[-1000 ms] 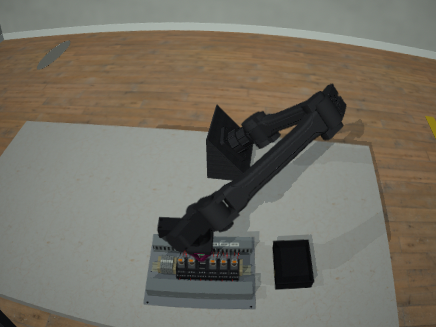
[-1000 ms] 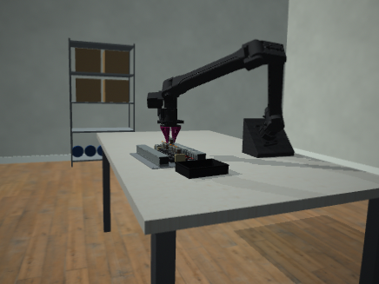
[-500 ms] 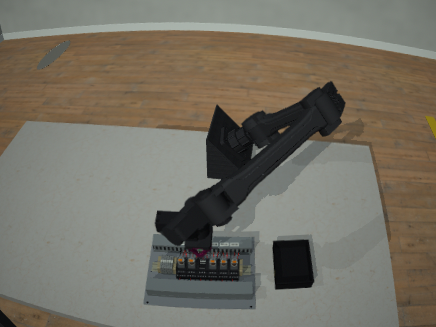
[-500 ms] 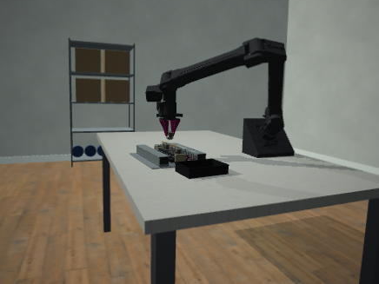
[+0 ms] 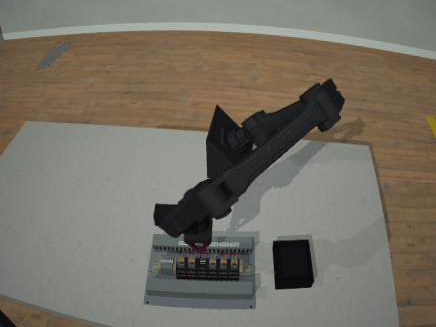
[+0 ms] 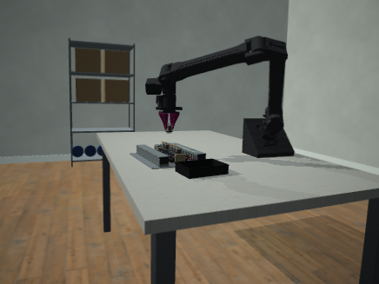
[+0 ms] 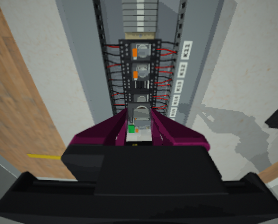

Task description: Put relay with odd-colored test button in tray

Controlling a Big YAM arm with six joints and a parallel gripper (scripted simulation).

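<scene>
My gripper point(image 5: 200, 247) point(image 6: 169, 128) point(image 7: 139, 112) is shut on the relay with the green test button point(image 7: 133, 129). It holds the relay clear above the row of sockets on the grey panel point(image 5: 165, 283) point(image 6: 148, 155). The socket below it point(image 5: 202, 264) point(image 7: 141, 98) stands empty. The other relays point(image 5: 191, 263) point(image 7: 140, 52) have orange buttons and sit in their sockets. The black tray point(image 5: 276, 261) point(image 6: 204, 174) stands open side up on the bench, right of the panel and apart from the gripper.
The arm's black base point(image 5: 220, 142) point(image 6: 266, 138) stands behind the panel. Red wires point(image 7: 112, 75) run along both sides of the sockets. A grey terminal block point(image 5: 166, 265) sits at the row's left end. A shelf point(image 6: 102, 102) stands beyond the bench.
</scene>
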